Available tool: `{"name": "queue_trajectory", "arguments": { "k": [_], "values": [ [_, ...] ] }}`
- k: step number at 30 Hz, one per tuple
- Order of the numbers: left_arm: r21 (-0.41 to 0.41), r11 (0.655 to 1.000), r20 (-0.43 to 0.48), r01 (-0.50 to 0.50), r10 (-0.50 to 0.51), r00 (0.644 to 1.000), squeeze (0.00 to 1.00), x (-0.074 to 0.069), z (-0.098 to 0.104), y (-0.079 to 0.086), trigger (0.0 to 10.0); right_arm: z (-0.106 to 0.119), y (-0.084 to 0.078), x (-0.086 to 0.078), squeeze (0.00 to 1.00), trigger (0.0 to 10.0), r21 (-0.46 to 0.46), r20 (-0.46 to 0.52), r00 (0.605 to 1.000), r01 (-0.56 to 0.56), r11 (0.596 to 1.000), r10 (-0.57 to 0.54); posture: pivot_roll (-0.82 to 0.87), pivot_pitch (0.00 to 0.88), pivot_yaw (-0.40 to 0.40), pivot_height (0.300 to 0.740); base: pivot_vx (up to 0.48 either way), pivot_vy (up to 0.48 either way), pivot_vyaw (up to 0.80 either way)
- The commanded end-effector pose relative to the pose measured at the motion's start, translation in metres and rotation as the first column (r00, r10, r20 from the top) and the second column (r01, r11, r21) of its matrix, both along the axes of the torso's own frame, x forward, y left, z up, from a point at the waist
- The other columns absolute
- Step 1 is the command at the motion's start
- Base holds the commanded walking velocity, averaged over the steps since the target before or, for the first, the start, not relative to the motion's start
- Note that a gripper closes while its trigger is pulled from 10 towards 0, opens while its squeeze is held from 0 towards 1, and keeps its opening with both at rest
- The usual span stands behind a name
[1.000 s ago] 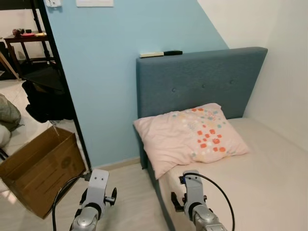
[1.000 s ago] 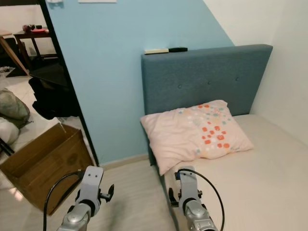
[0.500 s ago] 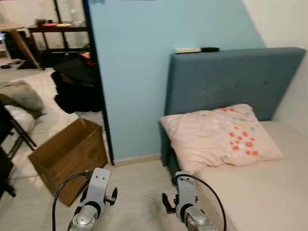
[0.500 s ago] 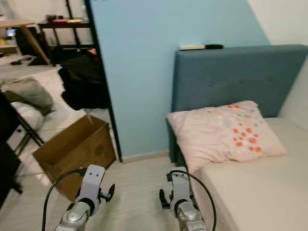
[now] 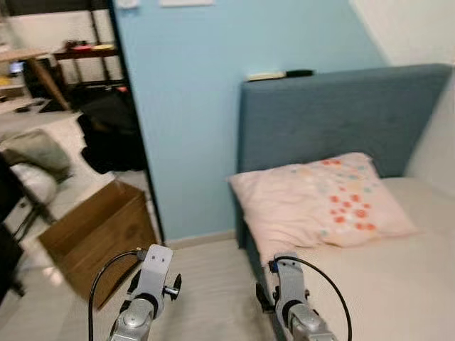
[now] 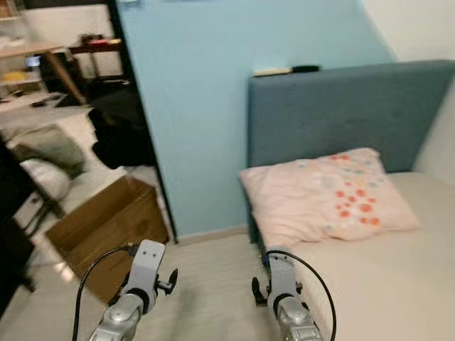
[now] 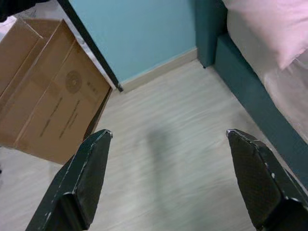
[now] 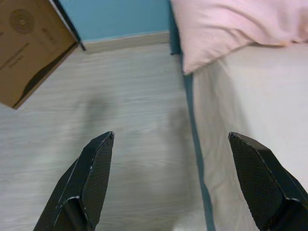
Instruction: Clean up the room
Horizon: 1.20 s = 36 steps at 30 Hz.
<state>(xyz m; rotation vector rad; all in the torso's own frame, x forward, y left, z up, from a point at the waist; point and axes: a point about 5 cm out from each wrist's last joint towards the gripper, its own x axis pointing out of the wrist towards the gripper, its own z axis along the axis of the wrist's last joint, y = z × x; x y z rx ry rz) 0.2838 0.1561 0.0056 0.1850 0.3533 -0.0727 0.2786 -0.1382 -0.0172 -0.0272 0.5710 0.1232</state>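
A pink pillow [image 5: 320, 202] with orange and green dots lies at the head of the bed [image 5: 398, 284], against the blue-grey headboard [image 5: 334, 117]. An open cardboard box [image 5: 96, 234] stands on the floor to the left of the bed, by the doorway. My left gripper [image 7: 168, 178] is open over the bare wooden floor between box and bed, holding nothing. My right gripper [image 8: 171, 178] is open too, above the bed's edge, with the pillow's corner [image 8: 231, 29] ahead of it. Both arms [image 5: 142, 312] hang low at the bottom of the eye views.
A light blue wall [image 5: 185, 106] stands ahead. Two flat items [image 5: 279, 74] rest on top of the headboard. Through the doorway on the left are a dark bag [image 5: 110, 138], cushions [image 5: 35, 153], a table and shelves [image 5: 85, 53].
The whole view has swung: first to the left, then slightly back right, so the bed, pillow and box shifted in the picture. Both grippers stay open and low.
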Motion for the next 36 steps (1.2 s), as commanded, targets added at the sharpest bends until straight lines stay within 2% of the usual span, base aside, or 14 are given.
{"name": "queue_trajectory", "arguments": {
  "k": [1,4,10,16,23,26,32,36],
  "values": [
    [0.019,0.998,-0.050,-0.062,0.062,0.997,0.00,-0.009,-0.010,0.013,10.0,0.000,0.008,-0.001,0.00,10.0,0.015,0.001,1.000,-0.009,1.000,0.009,-0.01,0.000,-0.012,0.740,0.000,0.000,0.00],
    [0.024,0.995,-0.039,-0.093,0.094,0.995,0.00,-0.009,-0.010,0.015,10.0,-0.001,0.008,-0.001,0.00,10.0,-0.003,-0.005,0.999,-0.032,0.999,0.032,0.00,0.000,-0.055,0.740,0.000,0.000,0.00],
    [0.032,0.991,-0.009,-0.130,0.131,0.991,0.00,-0.010,-0.006,0.020,10.0,-0.001,0.011,-0.002,0.00,10.0,-0.007,-0.010,0.998,-0.066,0.998,0.065,0.05,0.003,-0.083,0.740,0.000,0.000,0.00],
    [0.028,0.991,0.016,-0.134,0.134,0.991,0.00,-0.011,0.000,0.022,10.0,0.001,0.014,0.002,0.00,10.0,0.017,-0.001,0.999,-0.049,0.999,0.049,0.06,0.015,-0.066,0.740,0.000,0.000,0.00],
    [0.032,0.994,0.020,-0.109,0.108,0.994,0.00,-0.010,0.002,0.020,10.0,0.002,0.011,0.003,0.00,10.0,0.038,0.004,1.000,-0.001,0.999,0.001,0.05,0.031,-0.027,0.740,0.000,0.000,-0.77],
    [0.041,0.994,0.018,-0.097,0.096,0.995,0.00,-0.006,0.003,0.018,10.0,0.002,0.007,0.002,0.00,10.0,0.062,-0.005,0.999,0.039,0.997,-0.039,0.03,0.034,-0.019,0.740,0.000,0.000,-0.53],
    [0.034,0.995,0.028,-0.096,0.095,0.995,0.00,-0.003,0.006,0.017,10.0,0.002,0.006,0.002,0.00,10.0,0.048,-0.006,1.000,0.025,0.999,-0.025,0.02,0.029,-0.018,0.740,0.000,0.000,0.00],
    [0.034,0.995,0.035,-0.091,0.090,0.995,0.00,-0.002,0.007,0.016,10.0,0.003,0.004,0.003,0.00,10.0,0.046,-0.001,1.000,0.019,0.999,-0.019,0.01,0.023,-0.022,0.740,0.000,0.000,-0.80]
  ]
}}
